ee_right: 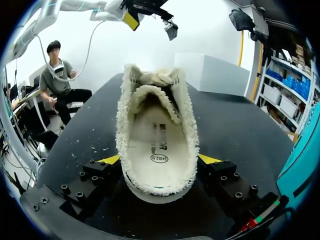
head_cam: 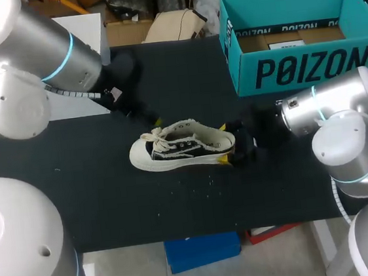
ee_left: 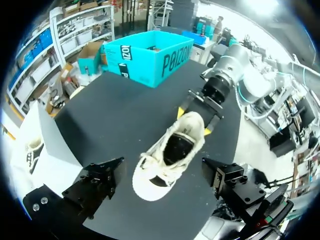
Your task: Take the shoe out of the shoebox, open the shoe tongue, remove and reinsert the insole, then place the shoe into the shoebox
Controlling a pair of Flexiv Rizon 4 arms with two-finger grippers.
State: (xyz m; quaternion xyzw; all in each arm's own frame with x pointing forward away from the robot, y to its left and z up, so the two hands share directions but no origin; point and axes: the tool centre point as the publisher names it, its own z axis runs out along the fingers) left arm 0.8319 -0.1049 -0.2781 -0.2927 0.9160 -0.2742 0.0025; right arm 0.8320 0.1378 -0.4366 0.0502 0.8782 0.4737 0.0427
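black table (head_cam: 112, 205) | shoe (head_cam: 182, 150) lies crosswise, toe left | right tool (head_cam: 225, 145) grips heel

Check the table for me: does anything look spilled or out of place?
Small white specks lie scattered on the black table beside the shoe, like lint or crumbs. The shoe itself stands upright; nothing else looks odd.

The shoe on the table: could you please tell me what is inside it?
A pale insole lies inside the shoe, with print near the heel. Its front end is hidden under the tongue. The right gripper clamps the heel from outside.
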